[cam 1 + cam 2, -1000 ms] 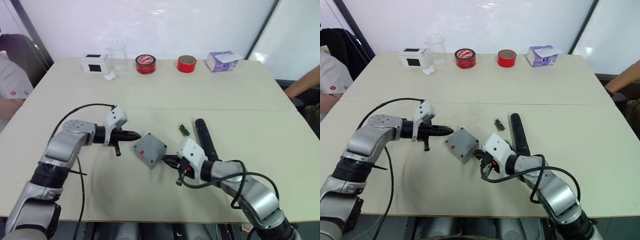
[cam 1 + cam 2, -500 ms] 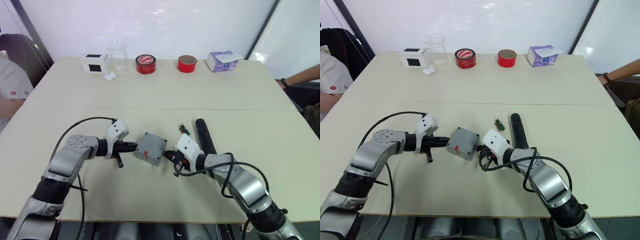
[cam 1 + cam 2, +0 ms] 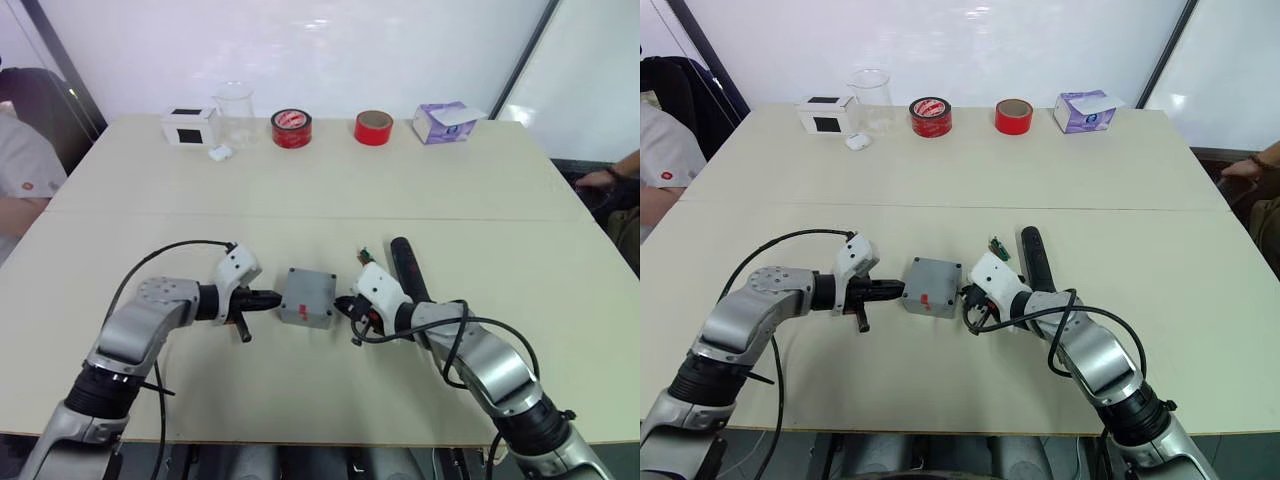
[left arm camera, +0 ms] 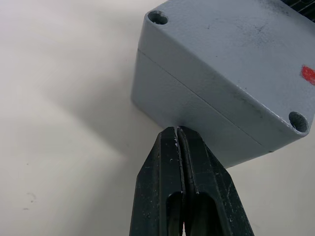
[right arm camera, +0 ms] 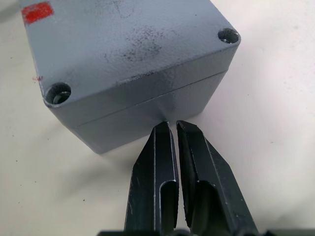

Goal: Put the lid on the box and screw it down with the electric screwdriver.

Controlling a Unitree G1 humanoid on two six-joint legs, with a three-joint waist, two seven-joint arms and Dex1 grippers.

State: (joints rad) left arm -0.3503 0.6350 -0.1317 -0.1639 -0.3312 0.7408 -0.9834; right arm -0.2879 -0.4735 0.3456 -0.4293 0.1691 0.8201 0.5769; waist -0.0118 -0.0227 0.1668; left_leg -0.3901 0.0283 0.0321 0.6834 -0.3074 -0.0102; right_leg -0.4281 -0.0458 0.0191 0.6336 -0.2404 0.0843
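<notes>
lid [image 3: 309, 287] seated on box [image 4: 197, 118], mid-counter [image 3: 300, 190] | left hand [image 4: 177, 132] fingers together, tips touching box's 9 o'clock side | right hand [image 5: 170, 125] fingers nearly together, tips at its 3 o'clock side | electric screwdriver [image 3: 408, 270] lying at box's 3 o'clock

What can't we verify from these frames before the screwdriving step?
- Small square gray box interior: hidden by the shallow gray lid seated on it.
- Screws in the lid's corner holes: too dark to tell.
- Black cylindrical electric screwdriver: near end covered by the right arm, bit too small to see.
- Small green part beside it: too small to identify.
</notes>
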